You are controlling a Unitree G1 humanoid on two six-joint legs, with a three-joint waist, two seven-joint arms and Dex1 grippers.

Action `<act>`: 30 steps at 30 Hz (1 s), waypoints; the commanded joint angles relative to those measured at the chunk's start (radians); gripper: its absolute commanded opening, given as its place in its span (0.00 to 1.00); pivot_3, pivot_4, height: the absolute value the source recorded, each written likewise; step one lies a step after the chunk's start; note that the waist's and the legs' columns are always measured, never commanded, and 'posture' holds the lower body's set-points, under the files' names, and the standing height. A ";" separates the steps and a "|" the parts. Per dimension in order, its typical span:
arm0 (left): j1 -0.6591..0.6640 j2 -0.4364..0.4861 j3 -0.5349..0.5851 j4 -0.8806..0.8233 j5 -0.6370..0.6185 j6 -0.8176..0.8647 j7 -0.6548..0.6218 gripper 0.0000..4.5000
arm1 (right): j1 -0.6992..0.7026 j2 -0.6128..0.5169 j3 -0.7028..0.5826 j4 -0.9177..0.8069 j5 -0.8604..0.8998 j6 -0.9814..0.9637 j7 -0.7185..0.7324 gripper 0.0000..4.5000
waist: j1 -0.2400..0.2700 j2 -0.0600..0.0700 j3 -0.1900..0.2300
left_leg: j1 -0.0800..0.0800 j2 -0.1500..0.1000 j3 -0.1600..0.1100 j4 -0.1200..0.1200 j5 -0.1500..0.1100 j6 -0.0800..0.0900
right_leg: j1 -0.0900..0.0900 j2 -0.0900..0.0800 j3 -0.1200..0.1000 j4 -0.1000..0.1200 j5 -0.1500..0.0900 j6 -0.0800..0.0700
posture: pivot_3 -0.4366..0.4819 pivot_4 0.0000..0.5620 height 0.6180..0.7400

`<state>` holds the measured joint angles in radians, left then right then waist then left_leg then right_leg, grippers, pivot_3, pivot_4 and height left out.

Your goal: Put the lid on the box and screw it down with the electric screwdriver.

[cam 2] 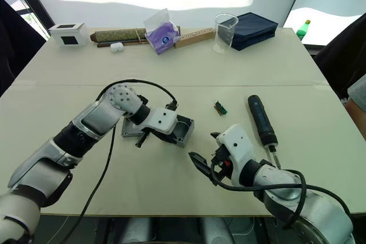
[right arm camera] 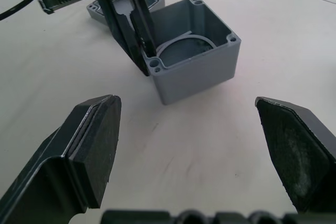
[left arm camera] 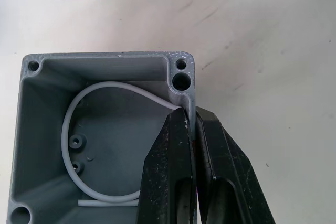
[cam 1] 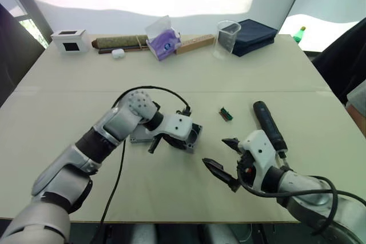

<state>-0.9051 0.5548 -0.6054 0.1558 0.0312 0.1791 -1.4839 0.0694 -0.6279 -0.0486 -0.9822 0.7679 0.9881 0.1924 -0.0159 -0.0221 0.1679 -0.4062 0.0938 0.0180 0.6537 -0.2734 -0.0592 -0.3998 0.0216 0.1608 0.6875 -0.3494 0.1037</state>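
Observation:
The grey box stands open-topped on the table, with a pale cord loop lying inside. My left gripper is shut on one box wall near a corner, one finger inside and one outside. The flat grey lid lies on the table just beyond the box on my left, partly under the left arm. Lying to the right is the black electric screwdriver, with nothing holding it. My right gripper hovers open a short way in front of the box, between it and the screwdriver, with nothing between its fingers.
A small green strip lies between box and screwdriver. Along the far edge stand a white box with black window, a rolled mat, a purple tissue pack, a wooden block, a clear beaker and a dark blue case.

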 commanded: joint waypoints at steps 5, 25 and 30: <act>-0.043 -0.029 0.019 0.050 0.006 -0.097 -0.054 0.35 | 0.005 0.005 -0.021 -0.054 0.025 0.007 -0.029 1.00 | -0.001 0.000 0.000 | 0.000 0.000 0.000 0.000 0.000 0.000 | 0.000 0.000 0.000 0.000 0.000 0.000 | 0.48 0.27 1.00; -0.195 0.134 0.272 0.182 -0.015 0.687 0.297 0.79 | -0.270 -0.188 0.004 -0.012 0.195 0.009 0.096 1.00 | 0.001 0.000 0.000 | -0.001 0.000 -0.004 0.006 -0.005 0.008 | 0.002 0.000 -0.003 0.001 0.000 0.000 | 0.48 0.27 1.00; -0.145 0.150 0.287 0.095 -0.022 1.016 0.414 0.79 | -0.353 -0.259 0.129 0.010 0.064 -0.011 0.155 1.00 | -0.003 0.000 0.000 | -0.003 0.000 -0.005 0.009 -0.005 0.009 | 0.000 0.000 -0.004 0.002 0.000 0.000 | 0.48 0.27 1.00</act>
<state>-1.0669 0.6820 -0.3470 0.3239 0.0096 1.0549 -1.1147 -0.2580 -0.8536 0.0379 -0.9672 0.9028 0.9997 0.3166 -0.0191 -0.0219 0.1678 -0.4092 0.0940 0.0129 0.6628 -0.2786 -0.0501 -0.4003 0.0217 0.1570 0.6906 -0.3495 0.1039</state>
